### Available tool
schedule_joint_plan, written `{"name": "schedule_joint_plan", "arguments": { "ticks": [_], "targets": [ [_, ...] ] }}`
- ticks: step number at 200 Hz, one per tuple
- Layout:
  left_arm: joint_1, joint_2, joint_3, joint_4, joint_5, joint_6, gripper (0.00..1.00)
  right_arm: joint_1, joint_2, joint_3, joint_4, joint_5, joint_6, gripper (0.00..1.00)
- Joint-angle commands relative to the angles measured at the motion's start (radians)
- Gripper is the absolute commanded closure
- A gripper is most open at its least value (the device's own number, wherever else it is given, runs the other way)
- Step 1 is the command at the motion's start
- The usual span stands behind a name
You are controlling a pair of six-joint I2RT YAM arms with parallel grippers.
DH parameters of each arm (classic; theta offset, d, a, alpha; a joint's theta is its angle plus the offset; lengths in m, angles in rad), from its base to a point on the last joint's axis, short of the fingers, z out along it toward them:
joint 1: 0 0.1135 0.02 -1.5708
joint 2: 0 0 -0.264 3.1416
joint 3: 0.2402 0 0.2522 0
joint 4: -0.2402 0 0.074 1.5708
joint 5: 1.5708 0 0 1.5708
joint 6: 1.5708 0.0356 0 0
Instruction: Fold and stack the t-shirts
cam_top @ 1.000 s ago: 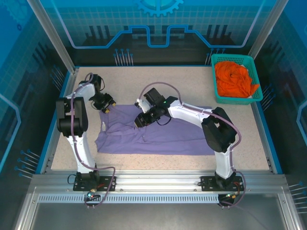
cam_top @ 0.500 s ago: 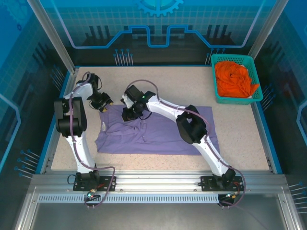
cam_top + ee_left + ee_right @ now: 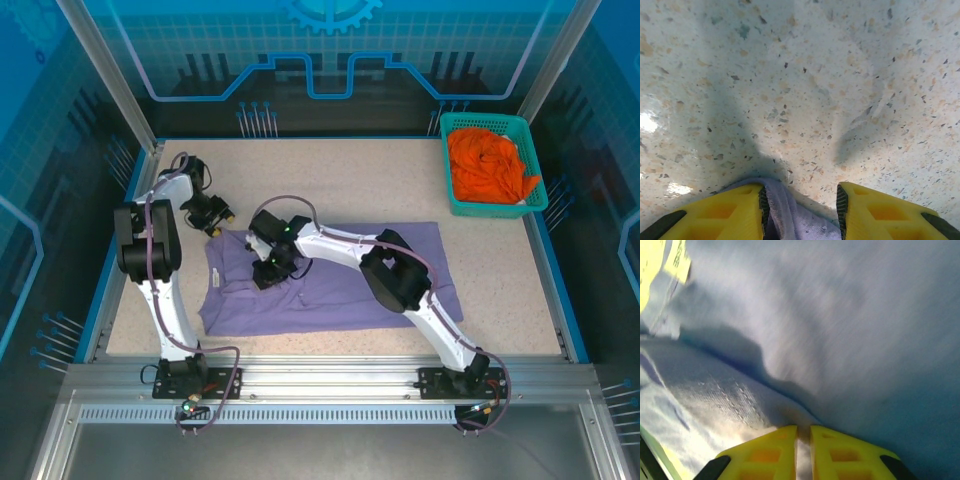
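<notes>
A teal plastic mesh basket (image 3: 492,210) stands at the far right corner of the speckled beige table (image 3: 330,175), which is enclosed by translucent blue panels (image 3: 330,55) and bounded at its near edge by an aluminium rail (image 3: 320,372).

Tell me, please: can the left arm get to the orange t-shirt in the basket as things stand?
Probably not. The orange t-shirt lies in the teal basket at the far right corner, while the left gripper sits at the far left corner of the purple t-shirt.
</notes>
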Motion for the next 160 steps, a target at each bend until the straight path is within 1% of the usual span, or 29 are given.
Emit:
{"name": "schedule_joint_plan", "arguments": {
  "ticks": [1,11,43,73,96,115,135,160],
  "targets": [
    [0.014,0.014,0.026,-0.023,-0.011,0.018,0.58,0.024,-0.108,-0.091,0.016,0.040,-0.038,0.80],
    [0.014,0.016,0.026,-0.020,-0.004,0.015,0.58,0.021,-0.133,-0.121,0.038,0.042,-0.034,0.77],
    [0.014,0.013,0.025,-0.024,0.003,0.016,0.57,0.007,-0.136,-0.125,0.033,0.003,-0.016,0.77],
    [0.016,-0.032,0.018,-0.019,0.002,0.016,0.57,0.005,-0.216,-0.240,0.087,-0.034,0.006,0.74],
    [0.011,-0.136,-0.011,-0.010,-0.015,0.007,0.57,-0.007,-0.304,-0.302,0.122,-0.030,0.016,0.71],
    [-0.012,-0.250,-0.062,-0.014,-0.058,-0.015,0.56,-0.058,-0.375,-0.359,0.175,-0.043,0.067,0.68],
    [-0.069,-0.368,-0.140,-0.024,-0.093,-0.080,0.55,-0.132,-0.415,-0.407,0.210,-0.030,0.130,0.64],
    [-0.164,-0.518,-0.305,0.026,-0.069,-0.175,0.57,-0.197,-0.386,-0.404,0.200,-0.031,0.154,0.64]
  ]
}}
